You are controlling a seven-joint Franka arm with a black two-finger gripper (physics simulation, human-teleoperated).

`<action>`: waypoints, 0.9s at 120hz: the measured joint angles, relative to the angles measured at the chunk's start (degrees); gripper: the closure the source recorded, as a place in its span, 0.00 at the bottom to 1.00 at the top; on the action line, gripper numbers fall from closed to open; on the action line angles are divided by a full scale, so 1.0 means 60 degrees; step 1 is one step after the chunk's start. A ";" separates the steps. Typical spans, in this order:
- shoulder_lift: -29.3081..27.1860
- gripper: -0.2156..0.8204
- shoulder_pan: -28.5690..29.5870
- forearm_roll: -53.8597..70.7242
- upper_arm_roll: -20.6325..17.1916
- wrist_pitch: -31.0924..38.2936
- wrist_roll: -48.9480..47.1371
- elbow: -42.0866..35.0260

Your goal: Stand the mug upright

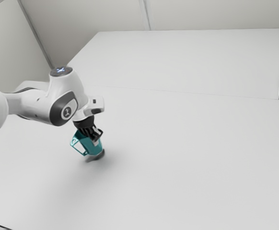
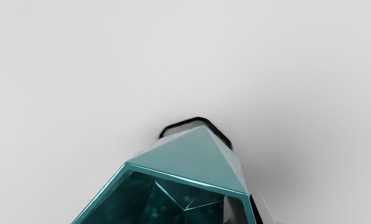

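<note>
I have the mug [image 1: 92, 147] right under my end effector [image 1: 96, 138], on the near side of the far bench edge and toward the exterior view's left, so the relation that matters is the slant of its long axis beneath my hand. My fingers are clamped on its wall: one finger [image 2: 232, 211] sits inside the mouth, the other [image 2: 264, 208] outside, with the wall pinched between them. From that grip the body runs down and away from me toward the bench [image 1: 187, 158]; the rim [image 2: 185, 179] is turned up toward my wrist camera and the base end lies lowest, over a dark shadow [image 1: 96, 158]. The axis leans, as I read it, with the mouth tipped toward the exterior view's left and the base toward its right; the handle [image 1: 73, 139] juts out on the left. (Whether the base touches the bench or hangs just above it, I cannot tell.) The coming move, I judge, is to swing the base in beneath the rim until the axis stands plumb, then lower and let go. Because I hold only one side of the wall, the body could pivot in my grip, and a release while it leans could tip it over.
</note>
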 joint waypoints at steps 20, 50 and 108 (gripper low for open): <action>0.0187 0.96 -0.0070 0.0001 -0.0002 0.0015 -0.0280 0.0006; 0.0433 0.96 -0.0084 0.0002 -0.0007 0.0043 -0.0584 0.0007; 0.0140 0.40 -0.0185 -0.0196 0.0001 0.0149 -0.0676 0.0021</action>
